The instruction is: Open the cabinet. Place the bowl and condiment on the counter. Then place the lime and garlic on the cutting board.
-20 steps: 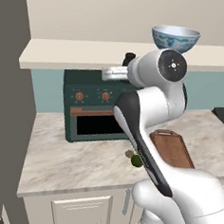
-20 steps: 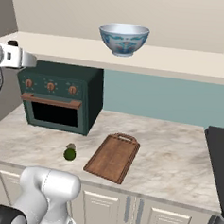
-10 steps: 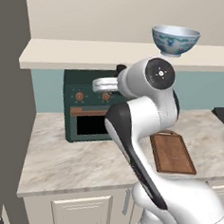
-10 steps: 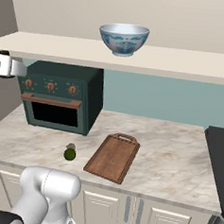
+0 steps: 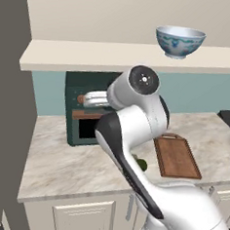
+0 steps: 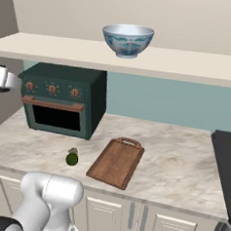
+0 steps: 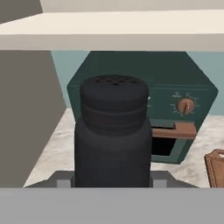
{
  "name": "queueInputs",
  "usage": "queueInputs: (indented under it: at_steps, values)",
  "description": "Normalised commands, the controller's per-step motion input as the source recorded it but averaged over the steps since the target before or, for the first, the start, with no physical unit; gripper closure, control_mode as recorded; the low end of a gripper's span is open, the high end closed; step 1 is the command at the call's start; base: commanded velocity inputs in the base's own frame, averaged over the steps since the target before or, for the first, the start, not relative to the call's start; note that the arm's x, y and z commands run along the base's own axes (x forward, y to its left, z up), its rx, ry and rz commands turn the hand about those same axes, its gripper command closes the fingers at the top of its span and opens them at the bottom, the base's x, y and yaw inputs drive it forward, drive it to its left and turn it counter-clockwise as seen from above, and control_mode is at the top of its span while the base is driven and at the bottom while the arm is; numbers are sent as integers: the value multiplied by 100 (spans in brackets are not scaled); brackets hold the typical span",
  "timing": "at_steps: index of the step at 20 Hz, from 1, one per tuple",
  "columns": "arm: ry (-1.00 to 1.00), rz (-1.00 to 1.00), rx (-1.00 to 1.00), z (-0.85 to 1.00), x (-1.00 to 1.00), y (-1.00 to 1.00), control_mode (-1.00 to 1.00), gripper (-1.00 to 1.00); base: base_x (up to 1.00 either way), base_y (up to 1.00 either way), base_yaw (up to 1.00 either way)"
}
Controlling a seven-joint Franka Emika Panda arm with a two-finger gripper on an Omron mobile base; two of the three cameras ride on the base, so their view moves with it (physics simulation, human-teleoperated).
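The small black condiment shaker stands upright between my gripper's fingers, which are shut on it, in the air in front of the green oven's left side. My hand reaches left from the wrist. The cabinet is open, and the blue-patterned white bowl sits on its shelf. The dark green lime lies on the counter, left of the brown cutting board. A tiny tan-grey lump, the garlic, touches the lime's far side.
A dark green toaster oven stands at the back left of the counter under the shelf. A black cooktop borders the counter on the right. A tall grey panel rises at the left.
My hand has carried the shaker left and down, from shelf height to in front of the oven. Bowl, lime and board have not moved.
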Motion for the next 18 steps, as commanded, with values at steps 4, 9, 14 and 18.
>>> queueInputs:
  at_steps: [4,9,14,18]
  values:
    - [8,0,0,-56,0,35,-100,100,0,0,0]
    - [5,0,0,-53,0,25,-100,100,0,0,0]
    - [2,0,0,-52,3,18,-100,100,0,0,0]
    - [5,0,0,-56,8,24,-100,100,0,0,0]
